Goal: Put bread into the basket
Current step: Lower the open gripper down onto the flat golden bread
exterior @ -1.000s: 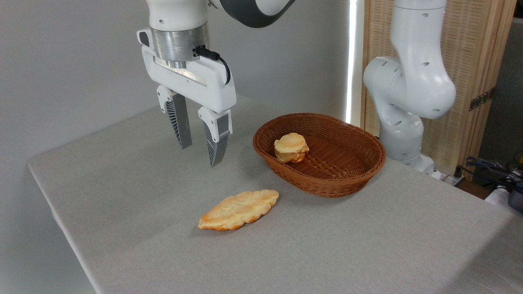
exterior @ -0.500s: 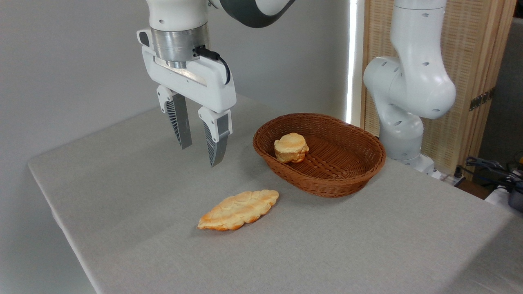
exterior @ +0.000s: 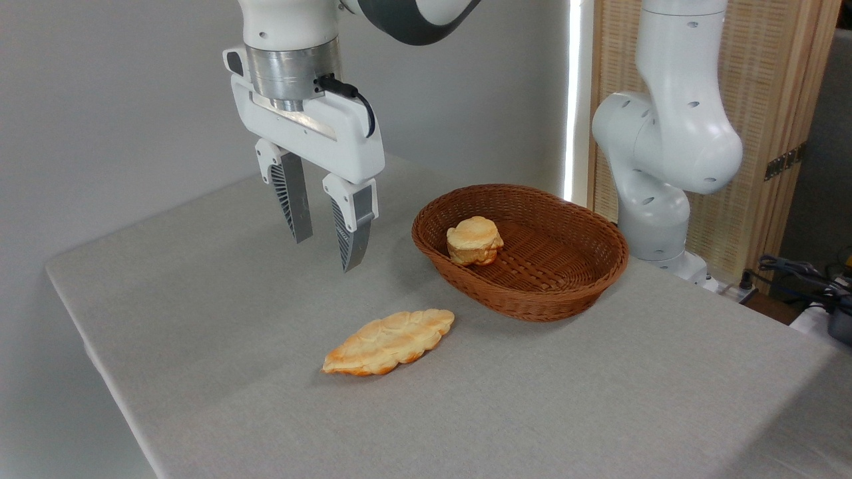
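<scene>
Surface: table (exterior: 599, 399) w/ grey cloth cover, plain grey wall behind; slatted wood screen (exterior: 765, 100) at far right bkgd.

Item 1 – gripper (exterior: 326, 249): white two-finger unit on metal wrist collar, black cable at its side. Hangs above the table, left of centre, pointing down. Fingers (exterior: 293, 199) parted w/ their full gap between them, nothing held. Tips clear of the cloth; shadow falls on the table below.

Item 2 – bread (exterior: 388, 342): long flat leaf-shaped loaf, golden-brown, bumpy braided top, pointed ends. Lies flat on the cloth, front-centre, lengthwise on a diagonal, right end toward the basket. Sits nearer the camera than the gripper, not under its fingers. Apart from the basket, outside it.

Item 3 – basket (exterior: 566, 293): oval, reddish-brown wicker, low sloping sides. Stands on the table right of centre, behind and to the right of the bread.

Item 4 – bun (exterior: 474, 241): small round puffy, pale gold. Inside the basket, at its left end, close by the wall.

Item 5 – arm base (exterior: 665, 146): white jointed column, behind the basket at table's far right edge.

Item 6 – cables (exterior: 805, 273): dark bundle, far right, off table; detail unclear.
</scene>
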Action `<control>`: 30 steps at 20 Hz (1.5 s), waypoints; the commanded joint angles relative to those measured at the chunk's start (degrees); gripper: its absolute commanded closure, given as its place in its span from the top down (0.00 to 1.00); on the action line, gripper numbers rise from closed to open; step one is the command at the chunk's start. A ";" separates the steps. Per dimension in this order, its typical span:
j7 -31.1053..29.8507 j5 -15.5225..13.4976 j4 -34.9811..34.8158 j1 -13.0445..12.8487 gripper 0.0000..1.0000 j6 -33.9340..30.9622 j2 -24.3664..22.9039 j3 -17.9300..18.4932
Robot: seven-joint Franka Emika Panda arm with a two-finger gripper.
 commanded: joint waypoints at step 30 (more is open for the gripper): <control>20.57 2.37 -14.13 -0.08 1.00 6.46 0.37 0.62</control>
